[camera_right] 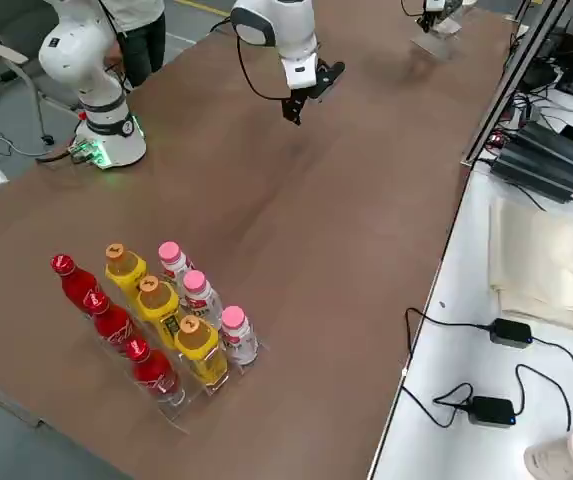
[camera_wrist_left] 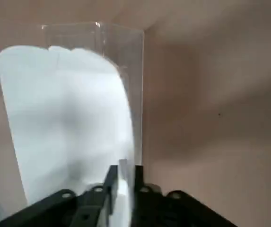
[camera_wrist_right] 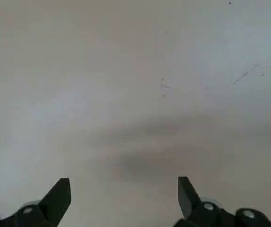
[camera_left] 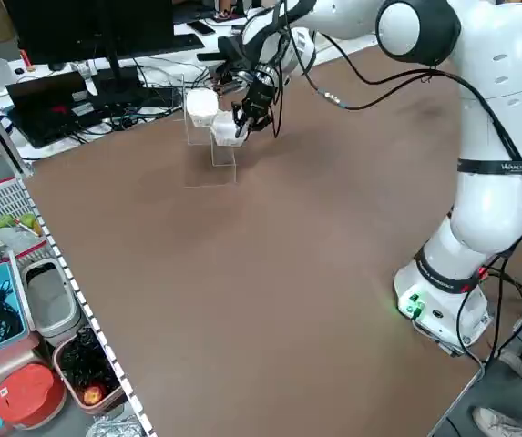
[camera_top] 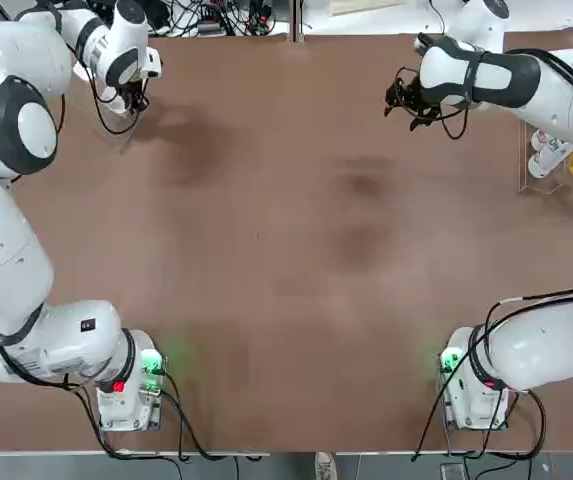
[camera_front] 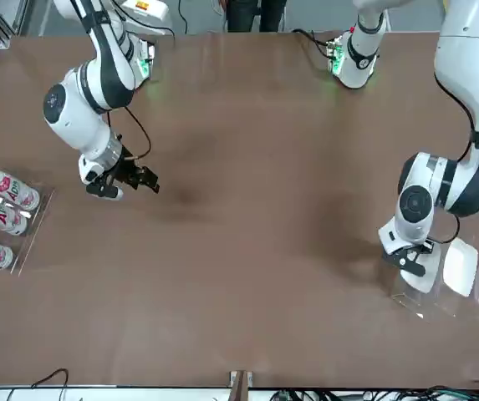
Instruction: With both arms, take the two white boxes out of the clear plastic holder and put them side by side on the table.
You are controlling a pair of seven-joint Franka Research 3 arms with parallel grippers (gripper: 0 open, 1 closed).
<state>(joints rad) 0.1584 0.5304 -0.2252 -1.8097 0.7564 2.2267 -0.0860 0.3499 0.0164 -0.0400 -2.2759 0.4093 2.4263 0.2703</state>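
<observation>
I have the left gripper (camera_wrist_left: 125, 176) at the holder, its fingers nearly together on the edge of the nearer white box (camera_front: 421, 282); I judge that edge clamped. The box stands tilted below the grip in the clear plastic holder (camera_wrist_left: 131, 54), so my pull should follow its slant, up and out. The other white box (camera_front: 461, 267) is just to this gripper's left. The right gripper (camera_front: 151, 180) hangs well to the right, fingers wide apart, with nothing between them.
</observation>
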